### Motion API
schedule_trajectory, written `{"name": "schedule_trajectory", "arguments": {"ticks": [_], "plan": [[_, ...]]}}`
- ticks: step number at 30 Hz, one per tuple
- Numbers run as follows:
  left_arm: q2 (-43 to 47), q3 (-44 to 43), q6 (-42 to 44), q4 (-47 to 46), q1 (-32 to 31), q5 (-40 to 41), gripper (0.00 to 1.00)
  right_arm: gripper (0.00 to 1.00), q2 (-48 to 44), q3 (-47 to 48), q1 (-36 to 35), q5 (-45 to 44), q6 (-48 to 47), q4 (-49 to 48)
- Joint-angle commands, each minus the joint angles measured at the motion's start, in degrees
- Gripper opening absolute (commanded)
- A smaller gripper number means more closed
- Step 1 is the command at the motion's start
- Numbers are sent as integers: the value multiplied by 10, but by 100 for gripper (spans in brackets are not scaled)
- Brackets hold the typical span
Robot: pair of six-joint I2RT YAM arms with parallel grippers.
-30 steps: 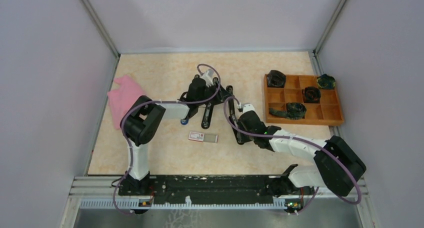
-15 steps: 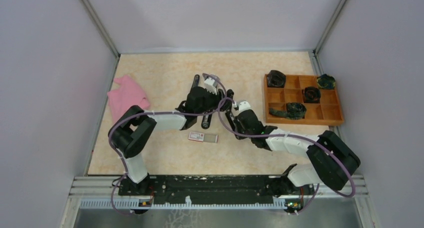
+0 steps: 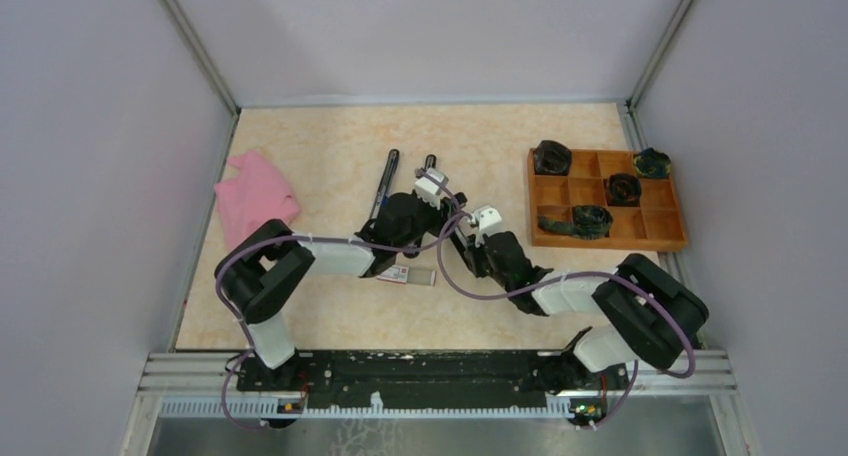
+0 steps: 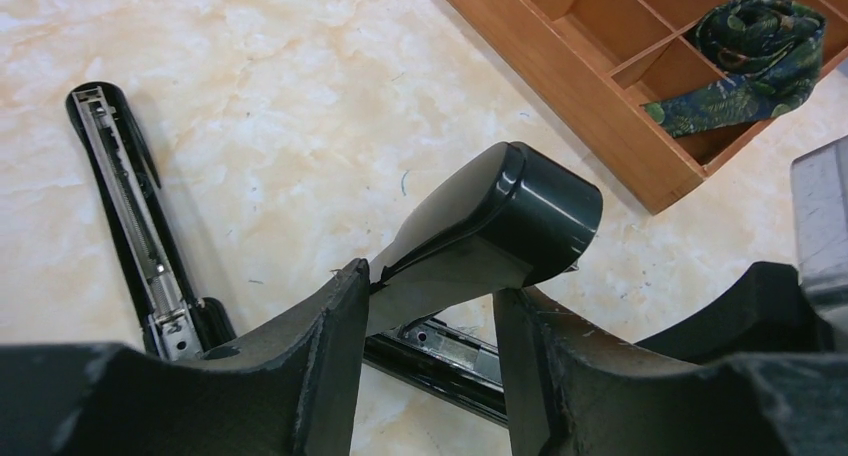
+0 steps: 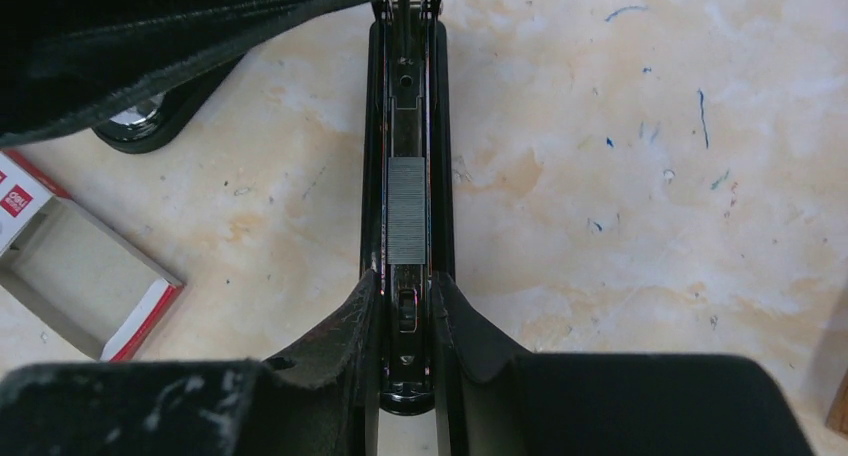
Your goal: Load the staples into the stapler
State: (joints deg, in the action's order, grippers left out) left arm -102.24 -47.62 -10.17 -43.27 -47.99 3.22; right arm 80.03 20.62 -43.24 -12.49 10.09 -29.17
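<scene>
One staple strip (image 5: 406, 206) already seated in stapler magazine (image 5: 405, 76), mid-tabletop. Right gripper (image 5: 405, 288) pinched tight on magazine's end. Left gripper (image 4: 430, 288) half-spread, clasping raised top cover (image 4: 500, 206). Staple box (image 5: 75, 261) lies empty beside it, toward near edge. Left to do: swing cover down, latch shut.

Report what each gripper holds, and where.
Left gripper: stapler's raised glossy arm, pinched across its sides. Right gripper: stapler's staple channel, at its near end.

A lab cell: bare partition walls (image 3: 95, 166), framed tabletop (image 3: 320, 151)
</scene>
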Motion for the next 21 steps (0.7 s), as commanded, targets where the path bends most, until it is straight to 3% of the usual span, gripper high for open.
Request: {"name": "schedule_trajectory", "arguments": {"ticks": [1, 16, 21], "plan": [[17, 28, 23, -41, -14, 16, 54, 0, 19, -20, -11, 19, -21, -184], [-12, 43, 48, -45, -49, 30, 61, 0, 70, -13, -11, 43, -37, -234], [-7, 63, 40, -48, -62, 42, 68, 0, 77, -15, -11, 36, -38, -238]]}}
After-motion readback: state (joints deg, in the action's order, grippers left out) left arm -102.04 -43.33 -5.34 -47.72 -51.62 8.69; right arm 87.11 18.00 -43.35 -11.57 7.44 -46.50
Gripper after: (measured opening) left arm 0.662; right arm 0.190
